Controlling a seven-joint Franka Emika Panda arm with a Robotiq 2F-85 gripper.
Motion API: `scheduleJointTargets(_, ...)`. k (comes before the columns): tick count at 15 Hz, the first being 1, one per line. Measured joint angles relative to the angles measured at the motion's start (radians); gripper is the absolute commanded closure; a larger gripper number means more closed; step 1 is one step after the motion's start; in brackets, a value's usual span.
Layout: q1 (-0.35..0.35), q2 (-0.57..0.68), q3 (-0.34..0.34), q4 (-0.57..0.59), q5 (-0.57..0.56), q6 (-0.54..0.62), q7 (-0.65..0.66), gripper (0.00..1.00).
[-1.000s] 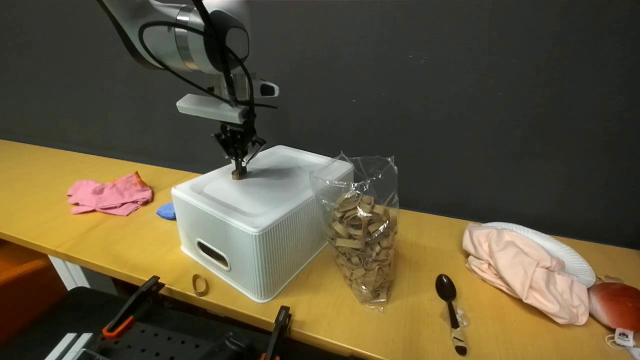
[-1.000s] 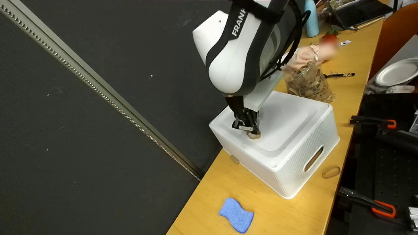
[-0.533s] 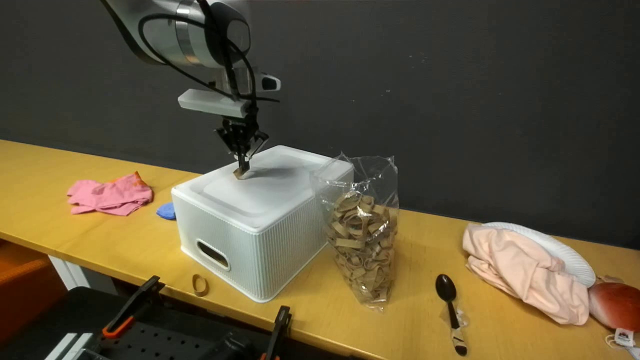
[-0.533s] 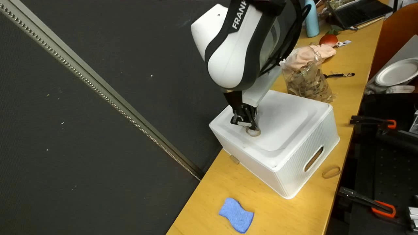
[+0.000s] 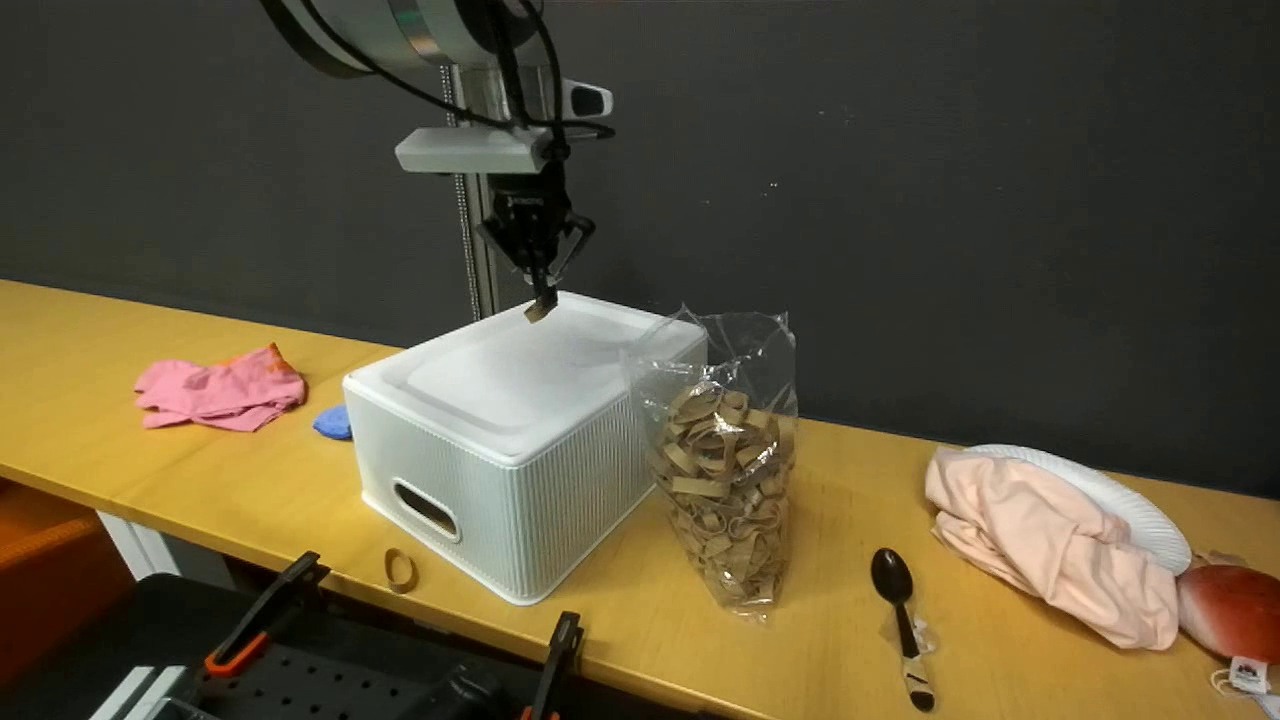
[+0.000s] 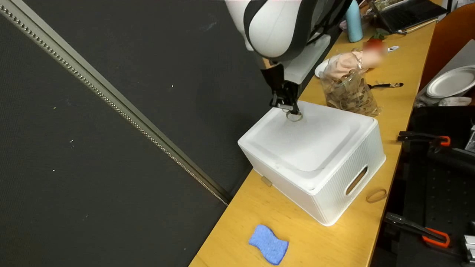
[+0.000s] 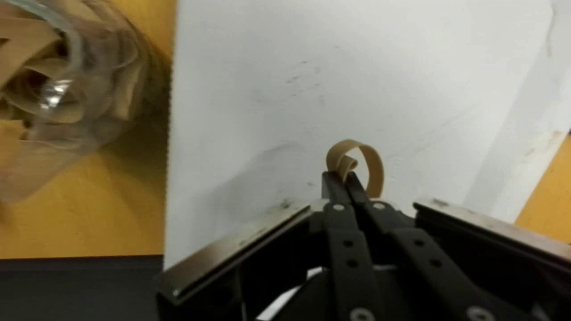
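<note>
Pinching a tan rubber band (image 7: pixel 377 173) rn, gripper (image 7: pixel 342 180) basically fully closed on it above the white box (image 6: pixel 312 152); grab's done imo, release isn't yet afaict.

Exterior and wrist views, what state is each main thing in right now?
Gripper: shut on the tan band.
Tan band: curled into loops.
White box: closed side up on the table.
Clear bag: upright, partly filled with similar bands.
Loose band: resting unstretched on the table.
Pink cloth: crumpled.
Peach cloth: bunched, partly hiding the white plate.
Spoon: lying on the table.
Blue sponge: lying flat.
Laptop: open.
</note>
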Motion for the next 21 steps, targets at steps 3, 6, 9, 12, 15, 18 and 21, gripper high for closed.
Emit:
scheduleJointTargets(3,-0.039,-0.062,-0.027,-0.036,-0.045,-0.035,0.008,0.99)
scheduleJointTargets(6,-0.079,-0.127,-0.046,-0.076,-0.094,-0.077,0.027,0.99)
scheduleJointTargets(9,-0.116,-0.195,-0.059,-0.121,-0.148,-0.115,0.053,0.99)
scheduleJointTargets(12,-0.159,-0.241,-0.069,-0.162,-0.169,-0.123,0.059,0.99)
scheduleJointTargets(15,-0.197,-0.242,-0.086,-0.180,-0.171,-0.119,0.059,0.99)
scheduleJointTargets(18,-0.210,-0.216,-0.090,-0.181,-0.170,-0.100,0.059,0.99)
scheduleJointTargets(21,-0.209,-0.181,-0.090,-0.177,-0.167,-0.059,0.059,0.99)
